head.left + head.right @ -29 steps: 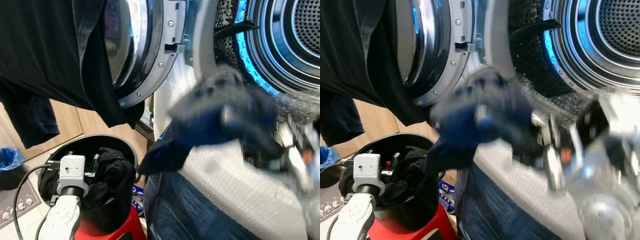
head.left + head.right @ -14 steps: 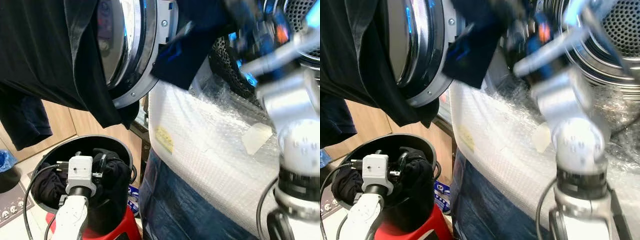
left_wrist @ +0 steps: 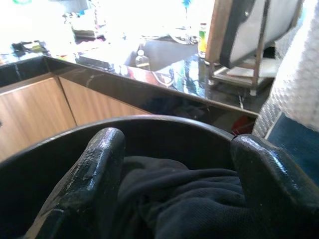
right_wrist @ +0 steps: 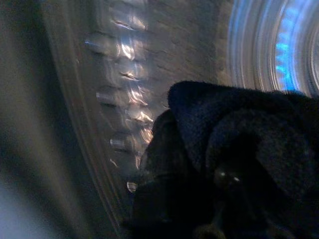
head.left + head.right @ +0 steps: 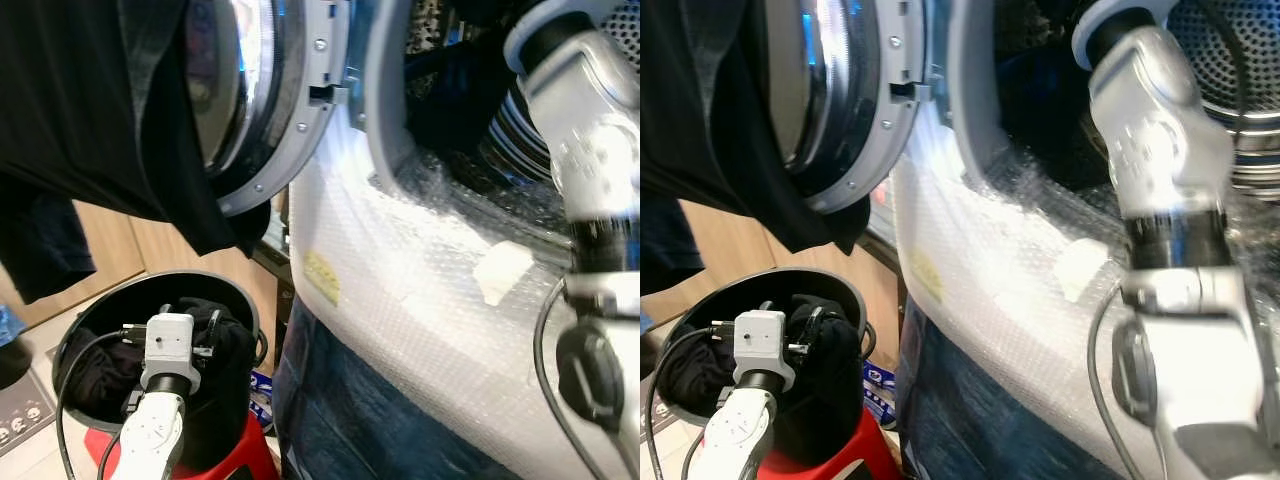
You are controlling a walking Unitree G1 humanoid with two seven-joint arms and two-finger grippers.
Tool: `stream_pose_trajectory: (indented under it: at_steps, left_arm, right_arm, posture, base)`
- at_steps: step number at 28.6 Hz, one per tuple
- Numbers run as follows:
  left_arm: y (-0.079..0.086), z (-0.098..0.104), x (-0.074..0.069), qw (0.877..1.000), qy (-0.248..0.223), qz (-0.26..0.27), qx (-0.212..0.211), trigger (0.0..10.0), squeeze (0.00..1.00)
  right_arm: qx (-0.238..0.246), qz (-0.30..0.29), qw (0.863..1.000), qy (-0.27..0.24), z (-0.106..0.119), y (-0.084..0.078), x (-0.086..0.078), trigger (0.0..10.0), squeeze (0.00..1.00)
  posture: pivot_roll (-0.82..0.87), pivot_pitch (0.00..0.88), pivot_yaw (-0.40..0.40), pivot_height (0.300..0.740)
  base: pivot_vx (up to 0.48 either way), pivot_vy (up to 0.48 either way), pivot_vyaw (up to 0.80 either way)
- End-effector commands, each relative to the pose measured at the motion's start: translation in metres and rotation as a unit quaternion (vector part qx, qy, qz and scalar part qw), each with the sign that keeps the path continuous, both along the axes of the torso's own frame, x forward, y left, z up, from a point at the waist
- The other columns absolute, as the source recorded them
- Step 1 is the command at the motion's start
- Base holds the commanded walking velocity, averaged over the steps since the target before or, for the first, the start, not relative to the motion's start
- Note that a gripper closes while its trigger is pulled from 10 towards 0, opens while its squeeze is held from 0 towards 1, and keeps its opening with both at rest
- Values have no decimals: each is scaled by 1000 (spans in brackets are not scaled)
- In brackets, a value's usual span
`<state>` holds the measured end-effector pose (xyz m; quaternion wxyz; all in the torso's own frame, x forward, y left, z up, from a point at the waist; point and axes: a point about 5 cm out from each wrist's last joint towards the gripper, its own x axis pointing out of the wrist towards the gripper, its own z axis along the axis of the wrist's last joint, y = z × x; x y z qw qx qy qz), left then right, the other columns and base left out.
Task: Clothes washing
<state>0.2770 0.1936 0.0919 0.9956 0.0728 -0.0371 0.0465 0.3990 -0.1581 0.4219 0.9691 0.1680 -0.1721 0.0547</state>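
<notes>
Nearest, low on the left, a round black laundry bin (image 5: 70, 335) stands on a red base (image 5: 250, 455) and holds crumpled dark clothes (image 3: 199, 199). The left gripper (image 3: 182, 174) sits inside the bin's mouth, its two black fingers (image 3: 97, 169) spread apart with cloth lying between them but not pinched.

Above the bin a black garment (image 5: 90, 110) is draped over the open washer door (image 5: 290, 120), which swings out to the left.

On the right, the front of the washing machine (image 5: 400, 300) is covered in bubble wrap over a dark blue panel. The silver right arm (image 5: 590, 130) has swung up from in front of the machine and now reaches through the door opening. A second ago it was carrying a dark blue garment (image 4: 239, 134) across the wrapped front; that garment is now at the lip of the lit drum (image 5: 1230, 60), farthest away. The right gripper (image 4: 224, 194) looks closed on the cloth.

This piece appears almost loaded; releasing it inside seems the next step, and more clothes wait in the bin.
</notes>
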Motion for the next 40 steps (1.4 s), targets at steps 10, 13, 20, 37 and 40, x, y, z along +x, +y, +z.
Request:
stream_pose_trajectory:
  at_steps: [10,13,20,37,40]
  left_arm:
    - [-5,-1,6,1000,7,-16,14,10000,0]
    - [-3,-2,4,1000,6,-12,12,10000,0]
    - [-1,-1,0,1000,2,-18,15,10000,0]
    - [-6,-4,-9,998,16,-61,15,10000,0]
    - [-5,-4,-12,998,16,-61,14,10000,0]
  right_arm:
    - [6,-138,988,75,-15,-16,17,10000,0]
    - [-23,-165,983,75,-19,-22,18,10000,0]
    - [-31,-175,980,90,-28,-20,21,10000,1000]
    - [30,-336,941,8,6,-77,-3,10000,1000]
    - [29,-340,940,4,6,-81,-4,10000,1000]
  posture:
    - [198,0,-85,740]
    - [210,0,-83,740]
    - [215,0,-74,740]
    - [232,0,-47,740]
    - [232,0,-43,740]
  base:
    - [0,0,0]
    - [0,0,0]
    - [0,0,0]
    - [0,0,0]
    - [0,0,0]
